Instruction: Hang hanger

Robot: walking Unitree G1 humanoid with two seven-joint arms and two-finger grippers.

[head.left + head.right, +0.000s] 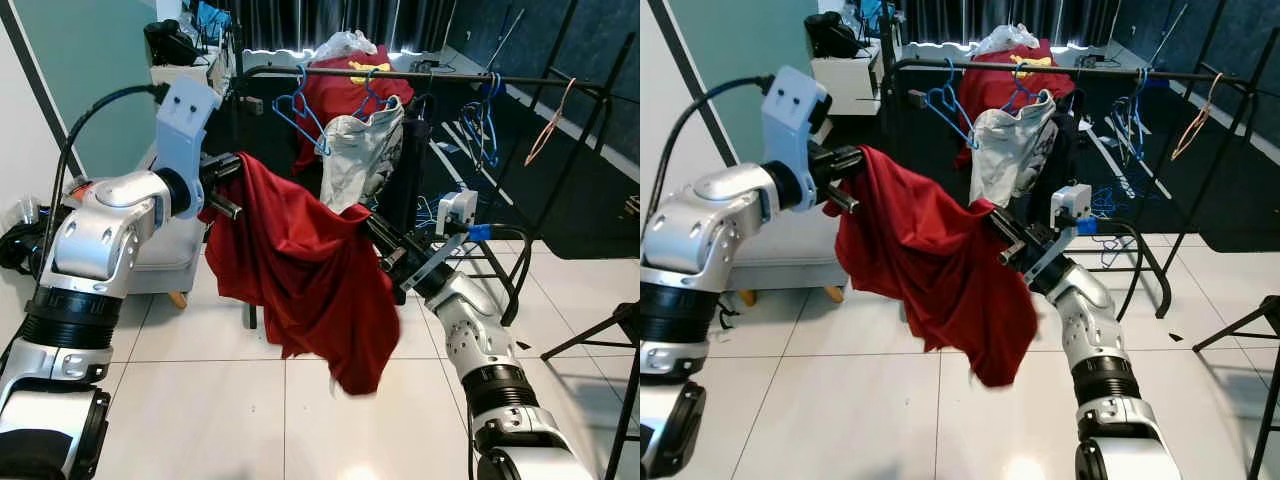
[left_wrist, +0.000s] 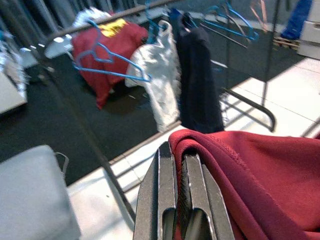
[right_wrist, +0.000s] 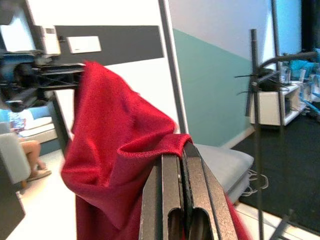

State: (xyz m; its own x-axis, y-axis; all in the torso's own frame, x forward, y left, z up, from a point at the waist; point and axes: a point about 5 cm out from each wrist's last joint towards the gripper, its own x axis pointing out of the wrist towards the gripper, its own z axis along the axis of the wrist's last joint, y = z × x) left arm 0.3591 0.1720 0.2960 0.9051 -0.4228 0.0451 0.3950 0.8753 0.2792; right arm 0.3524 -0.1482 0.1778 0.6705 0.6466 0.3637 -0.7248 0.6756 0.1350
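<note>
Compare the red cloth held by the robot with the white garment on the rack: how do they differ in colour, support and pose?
The red cloth is dark red; the white garment is pale. The red cloth is stretched between the left tool and right tool, both shut on it; the white garment hangs from a blue hanger on the rail. Both droop loosely.

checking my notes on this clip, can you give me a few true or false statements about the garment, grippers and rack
1. Both grippers pinch the red garment. True: left gripper and right gripper are each shut on its edge.
2. The garment lies on the floor. False: it hangs stretched between the two grippers.
3. An empty blue hanger hangs on the clothes rack. True.
4. The rack holds no clothes. False: a white garment hangs there.
5. The red garment is already on a hanger. False: none shows in it.
</note>
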